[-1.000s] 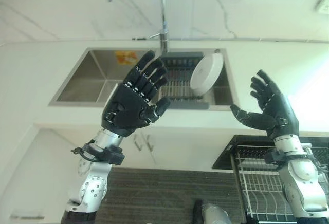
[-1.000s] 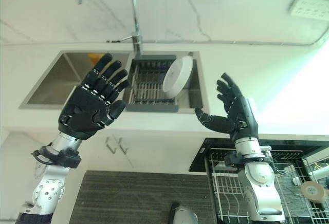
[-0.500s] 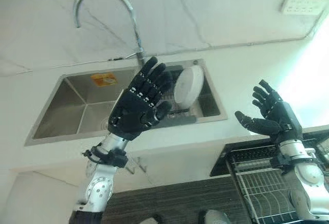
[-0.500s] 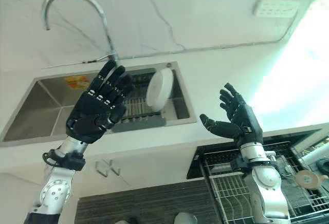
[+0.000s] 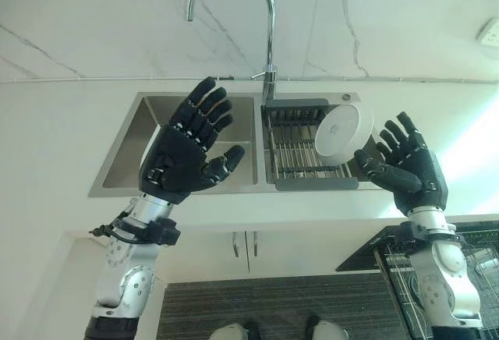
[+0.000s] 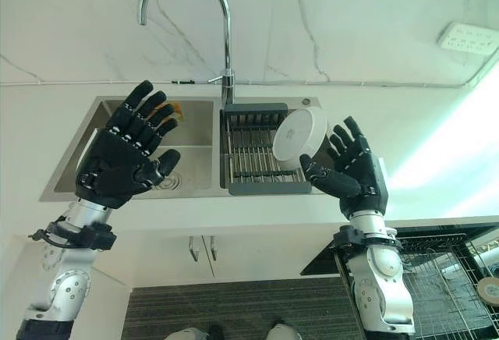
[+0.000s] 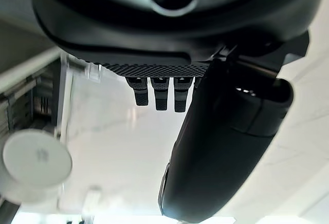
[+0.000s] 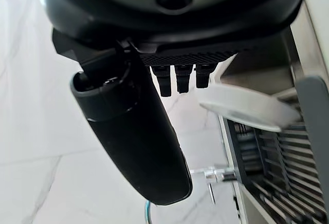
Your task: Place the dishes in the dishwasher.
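A white round dish leans upright in the dark drying rack inside the sink's right basin. My right hand is raised with fingers spread, open, just right of the dish and not touching it. The dish also appears past that hand's fingertips in the right wrist view. My left hand is held up over the left basin, open and empty. The dishwasher's wire rack is pulled out at the lower right.
A tall curved faucet rises behind the steel sink. The white counter surrounds the sink, with cabinet doors below. A wall socket sits at the upper right.
The camera has shifted, so the sink now appears level and centred. My right hand has come closer to the dish's right edge. The left hand stays raised and open.
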`<state>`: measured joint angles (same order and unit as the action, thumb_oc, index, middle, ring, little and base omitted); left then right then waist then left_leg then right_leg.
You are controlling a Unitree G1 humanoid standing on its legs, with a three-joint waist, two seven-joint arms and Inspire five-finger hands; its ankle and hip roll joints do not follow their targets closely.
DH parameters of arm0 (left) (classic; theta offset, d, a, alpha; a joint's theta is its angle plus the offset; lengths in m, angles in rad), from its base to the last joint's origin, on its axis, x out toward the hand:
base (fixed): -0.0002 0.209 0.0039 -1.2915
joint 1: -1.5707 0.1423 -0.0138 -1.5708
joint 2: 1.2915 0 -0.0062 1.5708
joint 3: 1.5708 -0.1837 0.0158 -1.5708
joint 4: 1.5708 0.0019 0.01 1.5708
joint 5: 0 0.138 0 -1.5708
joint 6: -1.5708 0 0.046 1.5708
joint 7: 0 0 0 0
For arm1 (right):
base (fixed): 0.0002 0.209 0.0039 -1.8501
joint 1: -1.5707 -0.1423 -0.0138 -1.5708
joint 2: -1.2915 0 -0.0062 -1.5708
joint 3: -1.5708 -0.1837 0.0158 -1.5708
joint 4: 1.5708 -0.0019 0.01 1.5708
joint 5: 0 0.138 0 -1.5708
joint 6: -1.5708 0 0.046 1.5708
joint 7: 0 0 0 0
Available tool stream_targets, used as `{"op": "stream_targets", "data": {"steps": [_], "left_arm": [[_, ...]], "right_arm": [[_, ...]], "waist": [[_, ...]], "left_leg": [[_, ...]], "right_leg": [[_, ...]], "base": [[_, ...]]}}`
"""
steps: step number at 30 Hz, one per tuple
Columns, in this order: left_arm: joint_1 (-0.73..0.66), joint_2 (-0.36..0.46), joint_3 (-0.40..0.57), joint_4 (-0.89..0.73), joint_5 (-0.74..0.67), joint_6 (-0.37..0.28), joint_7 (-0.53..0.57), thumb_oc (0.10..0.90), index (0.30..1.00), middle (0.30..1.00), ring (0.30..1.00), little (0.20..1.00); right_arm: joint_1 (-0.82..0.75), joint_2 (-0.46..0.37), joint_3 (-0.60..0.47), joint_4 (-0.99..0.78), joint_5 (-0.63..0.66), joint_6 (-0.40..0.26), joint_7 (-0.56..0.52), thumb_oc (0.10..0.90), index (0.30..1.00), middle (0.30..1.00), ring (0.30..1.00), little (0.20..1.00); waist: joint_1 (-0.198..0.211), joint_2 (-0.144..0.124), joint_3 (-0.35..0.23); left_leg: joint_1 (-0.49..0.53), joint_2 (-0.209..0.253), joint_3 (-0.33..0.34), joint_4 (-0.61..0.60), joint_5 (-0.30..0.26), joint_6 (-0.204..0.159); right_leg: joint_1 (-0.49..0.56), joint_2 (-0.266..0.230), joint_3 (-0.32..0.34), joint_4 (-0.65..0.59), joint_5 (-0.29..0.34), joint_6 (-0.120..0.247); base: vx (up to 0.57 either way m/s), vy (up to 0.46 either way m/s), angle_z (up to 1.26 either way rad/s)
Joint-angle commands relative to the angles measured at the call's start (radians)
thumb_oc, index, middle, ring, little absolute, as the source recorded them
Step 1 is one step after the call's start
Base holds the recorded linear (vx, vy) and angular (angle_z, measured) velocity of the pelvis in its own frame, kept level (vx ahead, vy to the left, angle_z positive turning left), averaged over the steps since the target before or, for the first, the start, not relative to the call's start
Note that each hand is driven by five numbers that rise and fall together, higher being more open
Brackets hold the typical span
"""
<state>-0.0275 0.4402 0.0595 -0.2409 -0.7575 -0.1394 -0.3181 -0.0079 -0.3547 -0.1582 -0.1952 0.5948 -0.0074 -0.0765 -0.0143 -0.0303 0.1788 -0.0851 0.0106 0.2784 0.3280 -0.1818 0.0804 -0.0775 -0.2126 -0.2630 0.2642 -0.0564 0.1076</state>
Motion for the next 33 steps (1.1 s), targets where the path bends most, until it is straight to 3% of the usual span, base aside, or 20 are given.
{"op": "stream_targets", "data": {"steps": [1, 5, 11, 15, 20, 23, 33], "left_arm": [[-0.08, 0.004, -0.005, -0.096, 0.056, -0.13, 0.027, 0.8, 0.9, 0.9, 0.9, 0.9], [-0.08, 0.002, -0.01, -0.095, 0.05, -0.125, 0.041, 0.8, 0.9, 0.9, 0.9, 0.9], [-0.084, 0.003, -0.031, -0.081, 0.053, -0.116, 0.041, 0.8, 0.9, 0.9, 0.9, 0.9], [-0.113, 0.013, -0.068, -0.059, 0.043, -0.114, 0.045, 0.8, 0.9, 0.9, 0.9, 0.9], [-0.146, 0.017, -0.102, -0.035, 0.044, -0.104, 0.041, 0.8, 0.9, 0.9, 0.9, 0.9], [-0.154, 0.024, -0.102, -0.031, 0.037, -0.096, 0.042, 0.8, 0.9, 0.9, 0.9, 0.9], [-0.168, 0.027, -0.11, -0.01, 0.016, -0.092, 0.049, 0.8, 0.9, 0.9, 0.9, 0.9]], "right_arm": [[-0.143, -0.086, -0.066, -0.024, 0.054, -0.14, -0.06, 0.8, 0.9, 0.9, 0.9, 0.9], [-0.156, -0.1, -0.07, -0.026, 0.045, -0.14, -0.083, 0.8, 0.9, 0.9, 0.9, 0.9], [-0.179, -0.109, -0.047, 0.005, 0.078, -0.089, -0.055, 0.8, 0.9, 0.9, 0.9, 0.9], [-0.231, -0.119, 0.01, 0.081, 0.224, -0.015, 0.041, 0.8, 0.9, 0.9, 0.9, 0.9], [-0.325, -0.133, 0.044, 0.231, 0.381, 0.06, 0.089, 0.8, 0.9, 0.9, 0.9, 0.9], [-0.354, -0.141, 0.05, 0.258, 0.389, 0.082, 0.084, 0.8, 0.9, 0.9, 0.9, 0.9], [-0.419, -0.147, 0.054, 0.357, 0.408, 0.091, 0.048, 0.8, 0.9, 0.9, 0.9, 0.9]], "waist": [[0.01, 0.019, -0.066], [0.013, 0.021, -0.083], [0.013, 0.025, -0.094], [0.023, 0.024, -0.1], [0.045, 0.02, -0.107], [0.052, 0.019, -0.109], [0.066, 0.021, -0.113]], "left_leg": [[0.065, 0.066, -0.067, -0.028, -0.071, -0.1], [0.065, 0.078, -0.052, -0.028, -0.072, -0.108], [0.066, 0.089, -0.044, -0.028, -0.075, -0.115], [0.068, 0.098, -0.04, -0.028, -0.074, -0.123], [0.074, 0.102, -0.046, -0.028, -0.073, -0.131], [0.074, 0.104, -0.048, -0.028, -0.071, -0.134], [0.078, 0.106, -0.056, -0.028, -0.071, -0.138]], "right_leg": [[0.041, 0.048, -0.033, 0.036, -0.106, 0.017], [0.037, 0.051, -0.03, 0.036, -0.122, 0.01], [0.032, 0.054, -0.03, 0.036, -0.129, 0.008], [0.037, 0.057, -0.041, 0.036, -0.137, 0.003], [0.05, 0.059, -0.059, 0.036, -0.145, -0.005], [0.053, 0.06, -0.064, 0.036, -0.148, -0.007], [0.063, 0.061, -0.07, 0.036, -0.154, -0.013]], "base": [[0.09, -0.113, 0.0], [0.05, -0.106, -0.09], [0.03, -0.081, -0.05], [0.0, -0.083, 0.01], [0.01, -0.043, 0.05], [0.01, -0.02, 0.06], [0.01, 0.003, 0.05]]}}
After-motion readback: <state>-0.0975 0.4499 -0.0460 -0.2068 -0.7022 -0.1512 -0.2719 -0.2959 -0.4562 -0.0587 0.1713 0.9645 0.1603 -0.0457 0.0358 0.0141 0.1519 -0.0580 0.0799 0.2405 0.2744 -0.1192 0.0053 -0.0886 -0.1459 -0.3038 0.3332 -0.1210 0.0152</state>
